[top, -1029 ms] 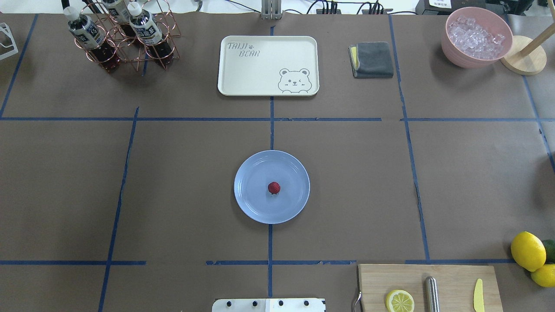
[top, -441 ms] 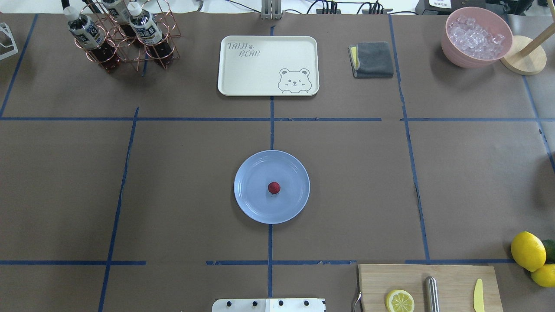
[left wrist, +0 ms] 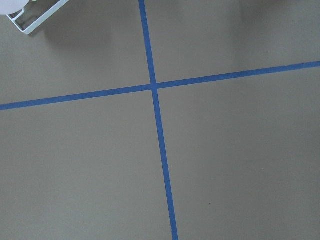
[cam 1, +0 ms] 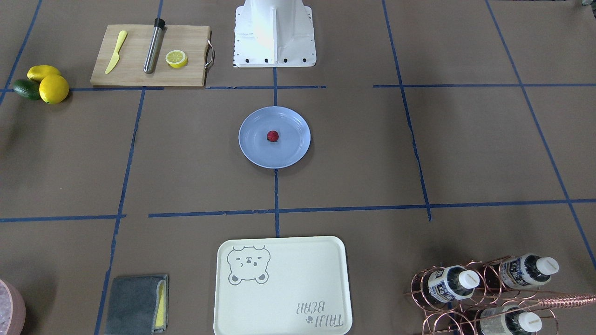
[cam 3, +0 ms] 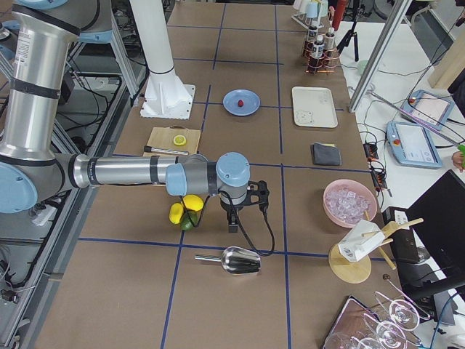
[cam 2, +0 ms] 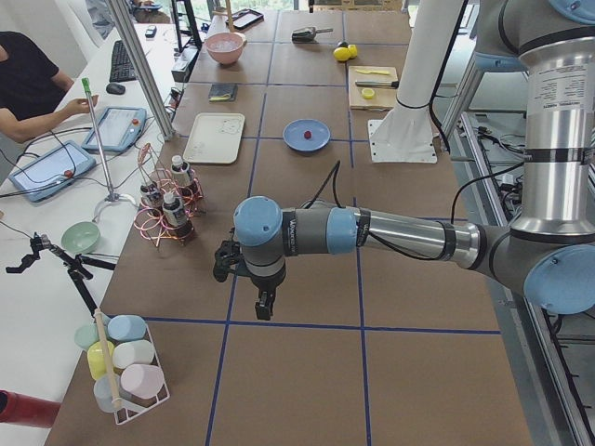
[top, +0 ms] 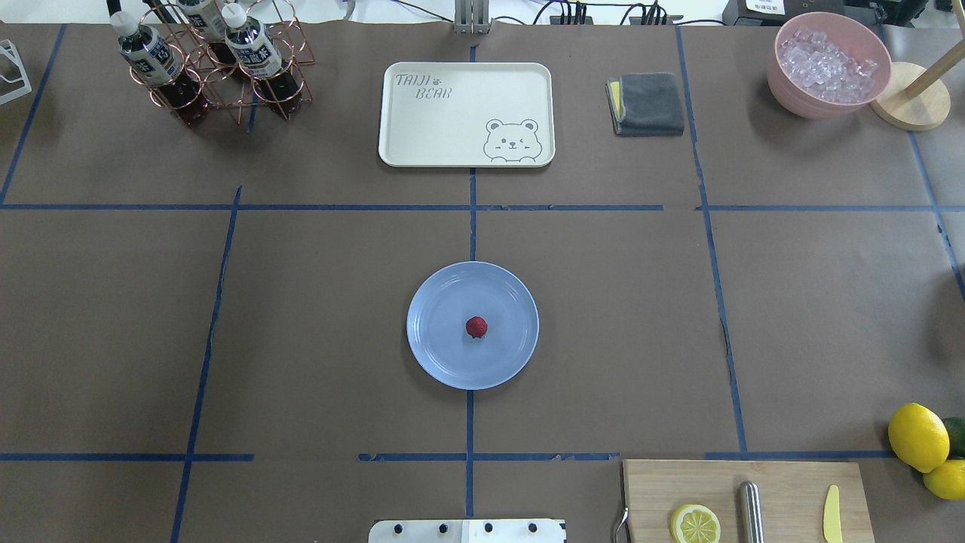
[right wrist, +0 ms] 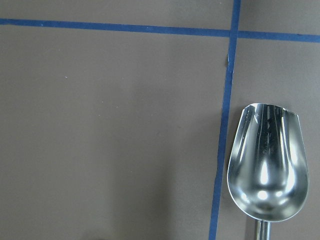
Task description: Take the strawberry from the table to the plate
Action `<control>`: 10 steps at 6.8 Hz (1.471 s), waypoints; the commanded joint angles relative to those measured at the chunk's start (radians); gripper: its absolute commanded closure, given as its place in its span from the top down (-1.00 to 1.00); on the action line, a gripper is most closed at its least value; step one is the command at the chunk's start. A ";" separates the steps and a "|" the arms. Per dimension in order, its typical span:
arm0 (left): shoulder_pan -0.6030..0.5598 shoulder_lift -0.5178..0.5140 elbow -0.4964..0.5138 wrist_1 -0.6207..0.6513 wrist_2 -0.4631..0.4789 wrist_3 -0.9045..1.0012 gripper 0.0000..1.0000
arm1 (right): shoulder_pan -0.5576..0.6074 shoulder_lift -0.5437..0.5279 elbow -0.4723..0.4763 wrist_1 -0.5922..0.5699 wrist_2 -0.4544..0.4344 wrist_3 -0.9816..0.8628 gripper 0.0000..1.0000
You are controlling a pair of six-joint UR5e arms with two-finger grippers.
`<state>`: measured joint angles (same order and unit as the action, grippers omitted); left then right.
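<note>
Closest to the robot's base, a wooden cutting board (top: 784, 483) carries a lemon slice (top: 695, 523). Just beyond it, at the centre of the table (top: 301, 302), the pale blue plate (top: 441, 347) lies flat. The strawberry (top: 476, 326) rests near the plate's middle, touching nothing else. Farther off, a cream tray (top: 452, 128) sits well apart near the far edge.

Neither arm is near the plate. The left gripper (cam 2: 264, 303) hangs over bare table towards the robot's left end. The right gripper (cam 3: 232, 220) hangs towards the other end, close to a metal scoop (right wrist: 265, 165). Both show only in side views, so whether their jaws are open or closed cannot be told.

The placing looks complete. Doing this step well likely means holding both arms well clear of the plate, since a round berry could roll if the plate is nudged.
</note>
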<state>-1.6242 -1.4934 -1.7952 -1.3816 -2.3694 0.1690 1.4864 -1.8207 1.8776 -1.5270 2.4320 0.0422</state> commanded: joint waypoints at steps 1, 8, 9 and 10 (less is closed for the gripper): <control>-0.002 0.077 -0.064 -0.013 0.009 -0.003 1.00 | 0.000 0.021 -0.005 -0.002 -0.030 -0.005 1.00; 0.003 0.079 0.058 -0.149 0.006 -0.002 1.00 | 0.000 0.011 -0.005 -0.002 -0.031 -0.008 1.00; 0.003 0.078 0.054 -0.149 0.007 0.000 1.00 | 0.000 0.011 -0.005 -0.004 -0.028 -0.007 1.00; 0.001 0.081 0.057 -0.146 0.007 0.001 1.00 | 0.000 0.014 -0.003 -0.004 -0.027 0.002 1.00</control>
<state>-1.6219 -1.4148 -1.7459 -1.5276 -2.3621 0.1692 1.4866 -1.8089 1.8734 -1.5302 2.4031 0.0367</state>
